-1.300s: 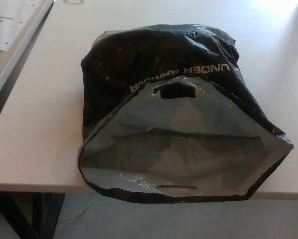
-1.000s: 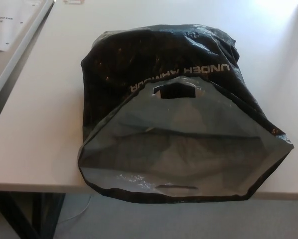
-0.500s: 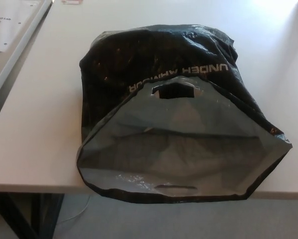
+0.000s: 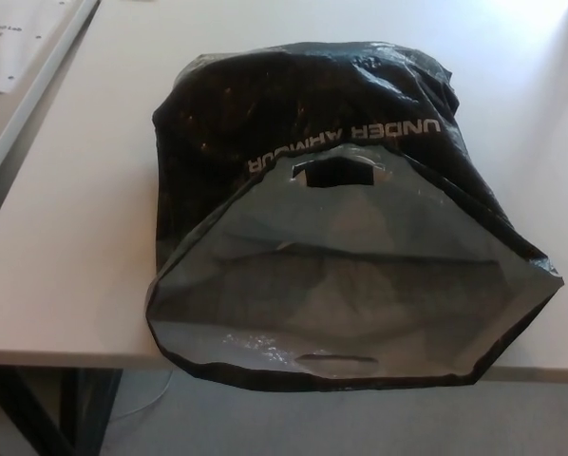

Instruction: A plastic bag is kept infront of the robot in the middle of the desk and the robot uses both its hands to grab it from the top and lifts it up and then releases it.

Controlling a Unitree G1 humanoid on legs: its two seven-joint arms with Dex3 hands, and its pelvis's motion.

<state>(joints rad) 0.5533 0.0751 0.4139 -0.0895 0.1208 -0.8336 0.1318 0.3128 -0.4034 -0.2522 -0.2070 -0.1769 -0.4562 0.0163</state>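
Note:
A black plastic bag (image 4: 293, 104) with white lettering stands on the pale desk (image 4: 85, 218), its wide mouth gaping toward me and showing a grey inside (image 4: 341, 275). One cut-out handle (image 4: 333, 173) sits on the far lip and another (image 4: 336, 359) on the near lip, which hangs over the desk's front edge. Neither of my hands shows in the head view.
A second table with a sheet of paper (image 4: 18, 38) runs along the far left, parted from the desk by a narrow gap. Dark desk legs (image 4: 37, 408) and grey floor (image 4: 360, 423) show below the front edge.
The whole picture has shifted slightly, so the camera moved a little. The bag itself has kept its place and shape.

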